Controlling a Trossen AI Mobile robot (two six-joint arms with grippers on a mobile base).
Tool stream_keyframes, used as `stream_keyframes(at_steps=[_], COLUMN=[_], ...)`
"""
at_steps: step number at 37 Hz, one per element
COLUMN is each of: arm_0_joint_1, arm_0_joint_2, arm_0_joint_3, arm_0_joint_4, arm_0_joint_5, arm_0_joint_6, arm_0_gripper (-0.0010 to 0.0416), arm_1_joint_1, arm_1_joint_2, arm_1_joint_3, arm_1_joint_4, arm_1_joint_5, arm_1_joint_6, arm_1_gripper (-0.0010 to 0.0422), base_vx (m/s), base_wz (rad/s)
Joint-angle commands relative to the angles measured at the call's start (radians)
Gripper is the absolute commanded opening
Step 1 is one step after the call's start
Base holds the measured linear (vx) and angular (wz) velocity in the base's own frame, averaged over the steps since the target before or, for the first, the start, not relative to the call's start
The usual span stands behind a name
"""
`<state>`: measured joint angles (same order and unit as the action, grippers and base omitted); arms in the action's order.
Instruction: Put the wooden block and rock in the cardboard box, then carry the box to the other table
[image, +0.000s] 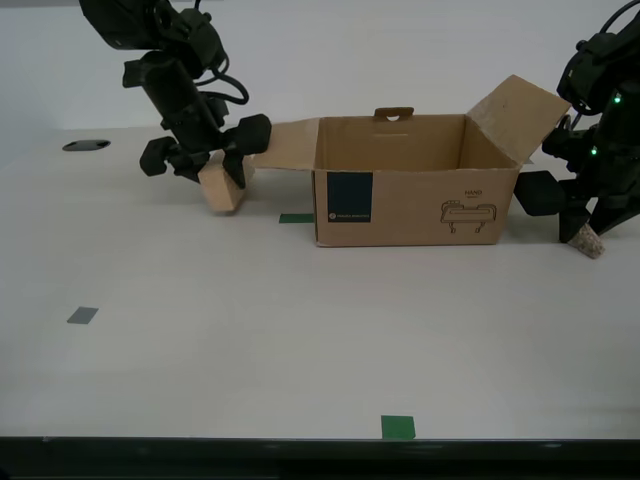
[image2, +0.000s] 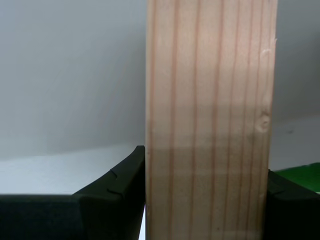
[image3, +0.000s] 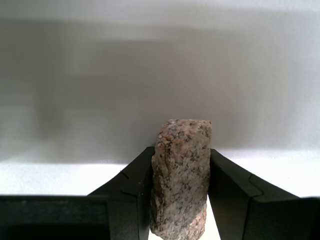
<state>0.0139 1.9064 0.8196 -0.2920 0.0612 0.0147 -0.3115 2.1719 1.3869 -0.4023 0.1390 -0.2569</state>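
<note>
Meanwhile my first end effector (image3: 180, 200) pinches the rock (image3: 181, 175), my second end effector (image2: 207, 200) the wooden block (image2: 210, 120); box print unreadable.

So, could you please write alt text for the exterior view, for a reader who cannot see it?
An open brown cardboard box sits on a smooth off-white table. At the exterior view's left, my second tool grips a tilted light-tan wooden block; at its right, my first tool holds a small speckled rock at the tabletop beside the box.

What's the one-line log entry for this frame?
second gripper: shut on wooden block | first gripper: shut on rock | cardboard box: open, nothing visible inside
</note>
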Motion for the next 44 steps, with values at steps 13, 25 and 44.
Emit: stream_keyframes(at_steps=[13,25,44], arm_0_joint_1=[0.000,-0.002,-0.013], arm_0_joint_2=[-0.101,-0.190,-0.367], arm_0_joint_3=[-0.002,-0.002,-0.002], arm_0_joint_4=[-0.055,-0.109,-0.174], arm_0_joint_5=[0.022,0.048,0.076], arm_0_joint_6=[0.000,0.000,0.000], arm_0_gripper=[-0.0001,-0.0001,-0.0001], arm_1_joint_1=[0.019,0.078,0.125], arm_1_joint_2=[-0.042,-0.127,-0.238], arm_1_joint_3=[0.000,0.000,0.000], arm_1_joint_4=[-0.048,-0.087,-0.126], arm_1_joint_5=[-0.002,-0.001,-0.001], arm_1_joint_6=[0.045,0.093,0.139], arm_1_gripper=[-0.0001,-0.0001,-0.0001], base_vx=[0.000,0.000,0.000], base_wz=[0.000,0.000,0.000])
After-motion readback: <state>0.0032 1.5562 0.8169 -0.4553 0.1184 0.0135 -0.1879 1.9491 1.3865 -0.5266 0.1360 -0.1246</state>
